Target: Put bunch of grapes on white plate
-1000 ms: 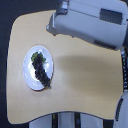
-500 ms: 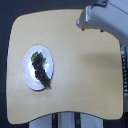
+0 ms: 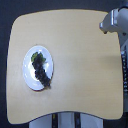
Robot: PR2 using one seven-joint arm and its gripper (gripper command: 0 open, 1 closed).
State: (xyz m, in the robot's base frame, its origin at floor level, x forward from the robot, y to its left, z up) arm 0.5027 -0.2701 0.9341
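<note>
The bunch of grapes (image 3: pixel 40 69), a dark purple-black tapering cluster with a green stem end at its top, lies on the white plate (image 3: pixel 29 75) at the exterior view's left. Its lower tip reaches the plate's rim. My gripper (image 3: pixel 111 22) shows only as a grey-white body at the upper right corner, far from the plate and partly cut off by the frame edge. Its fingers are too blurred to make out, and nothing is visibly held.
The plate rests on a light wooden table (image 3: pixel 80 65) with rounded corners. Dark floor surrounds the table. White robot parts (image 3: pixel 65 122) show at the bottom edge and a cabled part (image 3: pixel 124 70) runs along the right edge.
The arm has drawn back toward the upper right, from over the table's top middle to the corner of the view. The grapes and plate have stayed in place.
</note>
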